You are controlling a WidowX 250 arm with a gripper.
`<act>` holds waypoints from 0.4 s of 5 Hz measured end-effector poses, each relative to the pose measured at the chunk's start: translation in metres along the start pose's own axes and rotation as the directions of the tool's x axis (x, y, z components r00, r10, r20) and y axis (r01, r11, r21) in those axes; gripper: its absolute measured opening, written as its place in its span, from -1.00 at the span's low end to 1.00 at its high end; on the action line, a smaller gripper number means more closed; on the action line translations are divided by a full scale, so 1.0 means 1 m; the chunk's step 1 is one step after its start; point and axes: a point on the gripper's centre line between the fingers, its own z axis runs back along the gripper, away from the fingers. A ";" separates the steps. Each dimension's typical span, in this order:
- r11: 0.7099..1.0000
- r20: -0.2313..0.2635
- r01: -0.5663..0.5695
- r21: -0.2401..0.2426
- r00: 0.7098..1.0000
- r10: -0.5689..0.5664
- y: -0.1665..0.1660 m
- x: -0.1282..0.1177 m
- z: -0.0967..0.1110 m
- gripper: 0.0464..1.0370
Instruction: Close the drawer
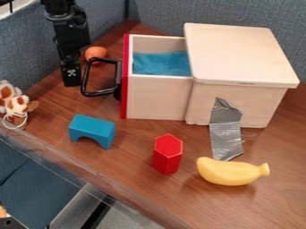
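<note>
The gripper hangs at the upper left, pointing down, just left of the drawer's black handle. The drawer stands pulled out to the left from the pale wooden box. It has a red front edge and a blue lining inside. How the gripper's fingers stand is not clear from this angle, and whether it touches the handle cannot be told.
An orange ball lies behind the handle. In front are a blue arch block, a red hexagonal block and a yellow banana. Grey tape runs from box to table. A spotted toy sits far left.
</note>
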 end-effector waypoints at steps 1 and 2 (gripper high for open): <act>1.000 0.009 0.018 -0.007 1.000 -0.018 -0.004 0.009 -0.001 0.92; 1.000 0.027 0.014 -0.002 1.000 -0.014 -0.004 0.017 0.001 0.92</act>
